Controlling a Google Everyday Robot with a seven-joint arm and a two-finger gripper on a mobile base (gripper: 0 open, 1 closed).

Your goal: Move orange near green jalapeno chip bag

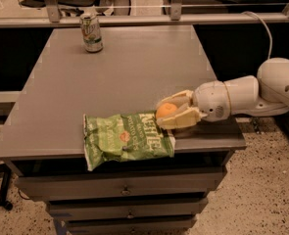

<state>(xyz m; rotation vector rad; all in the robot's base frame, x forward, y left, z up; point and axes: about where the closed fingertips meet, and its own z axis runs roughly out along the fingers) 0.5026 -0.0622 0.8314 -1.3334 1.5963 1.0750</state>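
Nearest, drawer fronts [124, 190] sit under the grey table [134, 67]. At the table's 6 o'clock edge lies the green jalapeno chip bag [127, 140], flat and crinkled, its near corner hanging over the edge. White "KETTLE" lettering reads along its right end (the smaller print is illegible). Just beside the bag's 2 o'clock corner, the gripper [159, 114] comes in from 3 o'clock on a white arm [242, 94]. Its jaws are closed onto the orange [165, 110], one finger on its far side and one on its near side. Nothing stands between orange and bag. Far off at 11 o'clock, a green-and-white can [91, 32] stands upright, its label unreadable.
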